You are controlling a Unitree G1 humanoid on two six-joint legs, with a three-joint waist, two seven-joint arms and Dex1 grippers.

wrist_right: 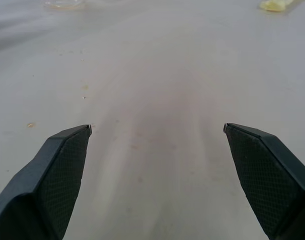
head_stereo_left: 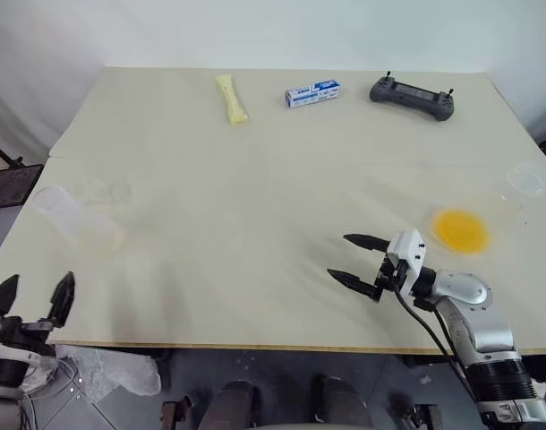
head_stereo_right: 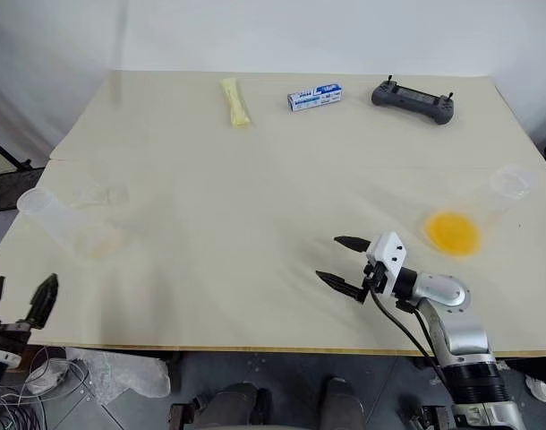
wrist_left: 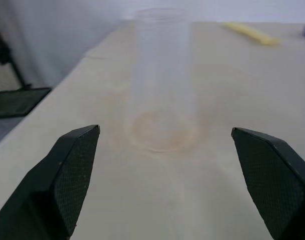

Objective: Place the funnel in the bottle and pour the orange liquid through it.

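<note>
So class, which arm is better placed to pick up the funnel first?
Left. The funnel lies on the table's left side beside the bottle, just ahead of the open left gripper. The open right gripper is well across the table.

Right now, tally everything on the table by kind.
Clear glassware: 3 (bottle, funnel, flask holding orange liquid)
Yellow packet: 1
Blue-and-white box: 1
Dark controller: 1
Total: 6
</note>
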